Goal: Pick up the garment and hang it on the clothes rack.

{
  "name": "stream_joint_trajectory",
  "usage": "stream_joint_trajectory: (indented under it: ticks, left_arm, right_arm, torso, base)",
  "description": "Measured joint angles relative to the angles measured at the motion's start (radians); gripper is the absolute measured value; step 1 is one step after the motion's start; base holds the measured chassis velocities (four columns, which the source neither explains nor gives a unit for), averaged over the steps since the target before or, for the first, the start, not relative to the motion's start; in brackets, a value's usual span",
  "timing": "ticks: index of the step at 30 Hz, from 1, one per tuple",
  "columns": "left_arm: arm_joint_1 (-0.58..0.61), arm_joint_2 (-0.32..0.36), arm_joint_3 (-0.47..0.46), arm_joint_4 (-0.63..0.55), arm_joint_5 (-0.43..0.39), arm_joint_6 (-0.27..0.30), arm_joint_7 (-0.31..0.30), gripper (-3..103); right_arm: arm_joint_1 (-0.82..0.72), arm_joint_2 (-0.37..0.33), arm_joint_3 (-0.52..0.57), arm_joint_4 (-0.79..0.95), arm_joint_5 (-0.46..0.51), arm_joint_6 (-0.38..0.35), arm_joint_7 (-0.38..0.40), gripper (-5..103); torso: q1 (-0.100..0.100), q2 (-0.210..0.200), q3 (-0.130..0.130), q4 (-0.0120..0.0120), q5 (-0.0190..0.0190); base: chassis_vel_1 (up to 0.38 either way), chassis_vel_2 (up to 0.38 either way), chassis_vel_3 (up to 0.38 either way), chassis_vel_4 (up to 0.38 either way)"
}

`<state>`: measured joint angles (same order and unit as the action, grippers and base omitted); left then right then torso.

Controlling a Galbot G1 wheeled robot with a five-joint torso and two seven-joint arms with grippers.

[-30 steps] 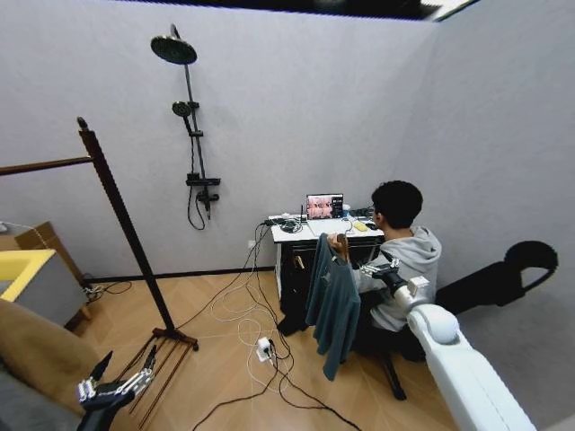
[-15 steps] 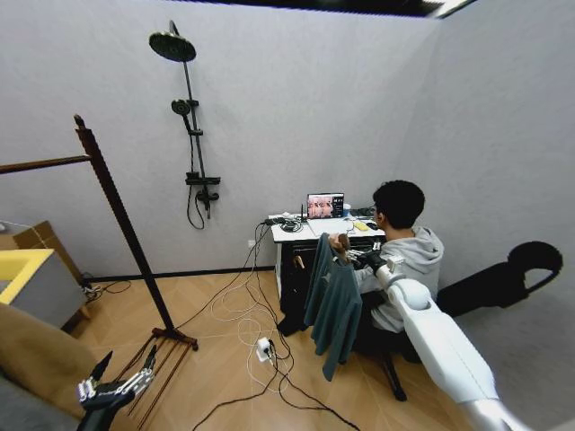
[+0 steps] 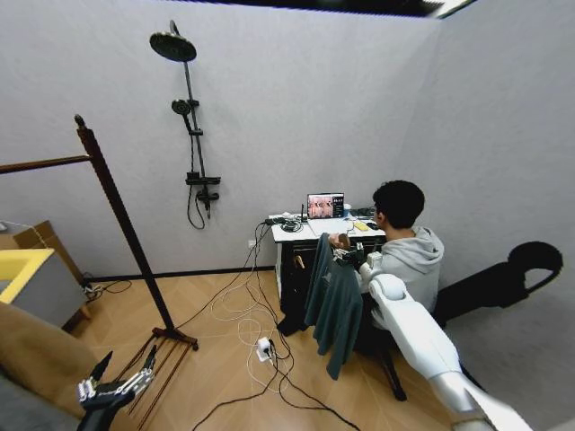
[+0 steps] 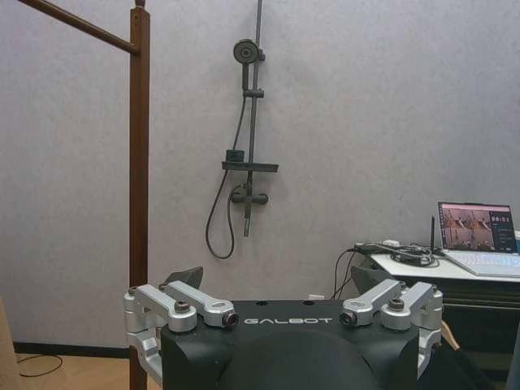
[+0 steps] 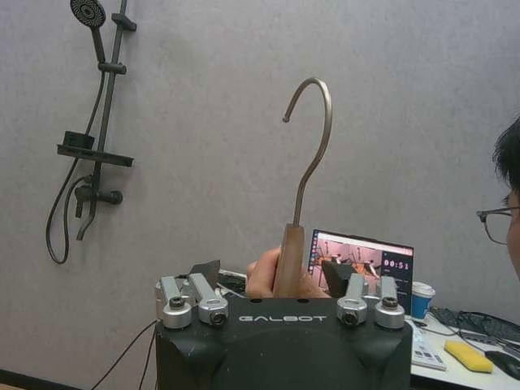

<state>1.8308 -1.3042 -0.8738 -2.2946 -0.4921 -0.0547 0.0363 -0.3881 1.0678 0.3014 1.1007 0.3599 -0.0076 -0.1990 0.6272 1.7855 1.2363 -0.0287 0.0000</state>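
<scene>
Fingers (image 5: 205, 273) of our right gripper (image 5: 276, 280) are standing spread on either side of the hanger neck (image 5: 288, 260), which a person's hand (image 5: 266, 276) is gripping; we cannot tell contact. The teal garment (image 3: 334, 301) is hanging beside the desk's (image 3: 310, 232) front edge. Our left gripper (image 3: 115, 388) is waiting open near the clothes rack (image 3: 121, 224).

Head high; wrists toward shower wall (image 4: 382, 97)

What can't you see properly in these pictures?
- Right end effector, right wrist view: the fingertips are hidden behind its own black body.
- Garment, right wrist view: that body covers the cloth, leaving the hanger hook.
- Clothes rack, head view: the top bar runs off the edge.
</scene>
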Motion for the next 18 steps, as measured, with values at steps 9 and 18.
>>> stream_joint_trajectory:
  ticks: [9,18]
  left_arm:
    - [0.0,0.0,0.0,0.0,0.0,0.0,0.0,100]
    - [0.0,0.0,0.0,0.0,0.0,0.0,0.0,100]
  right_arm:
    - [0.007,-0.002,0.002,0.0,-0.003,-0.026,0.0,39]
    - [-0.017,-0.004,0.009,0.026,-0.009,-0.034,0.004,21]
  torso:
    - [0.0,0.0,0.0,0.0,-0.0001]
    - [0.0,0.0,0.0,0.0,0.0001]
  base:
    - [0.0,0.0,0.0,0.0]
    - [0.0,0.0,0.0,0.0]
